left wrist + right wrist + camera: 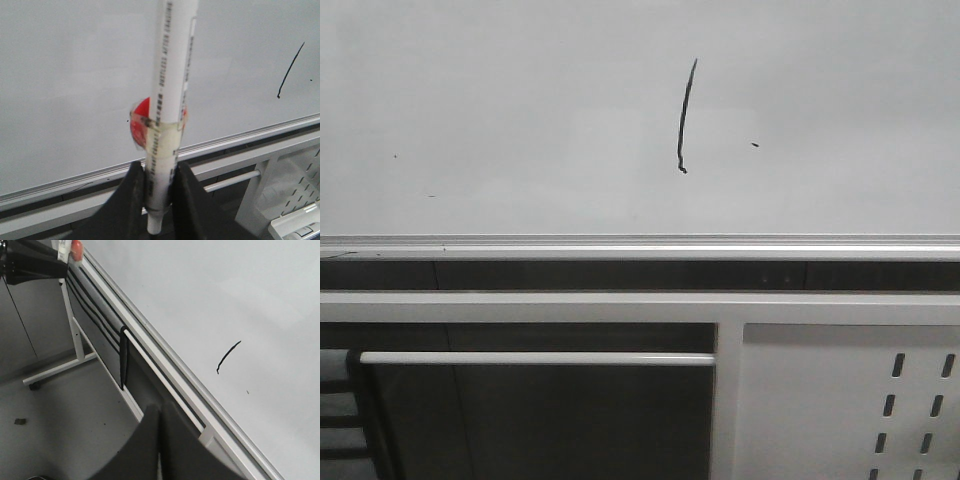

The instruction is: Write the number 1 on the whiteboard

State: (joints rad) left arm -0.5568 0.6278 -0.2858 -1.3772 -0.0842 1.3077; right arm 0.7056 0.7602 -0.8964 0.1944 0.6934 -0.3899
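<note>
Thin black curved stroke of number 1 (684, 118) already on glossy white whiteboard (520, 120), about 1 o'clock from centre. Left gripper (159, 192) clamped on white marker (172, 100); right gripper (159, 440) pressed together, empty. Best to retreat straight, avoiding smear.

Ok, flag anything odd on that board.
The number 1 on the whiteboard bows sideways and ends in a small hook, not a straight stroke. A few stray black specks dot the surface nearby.
</note>
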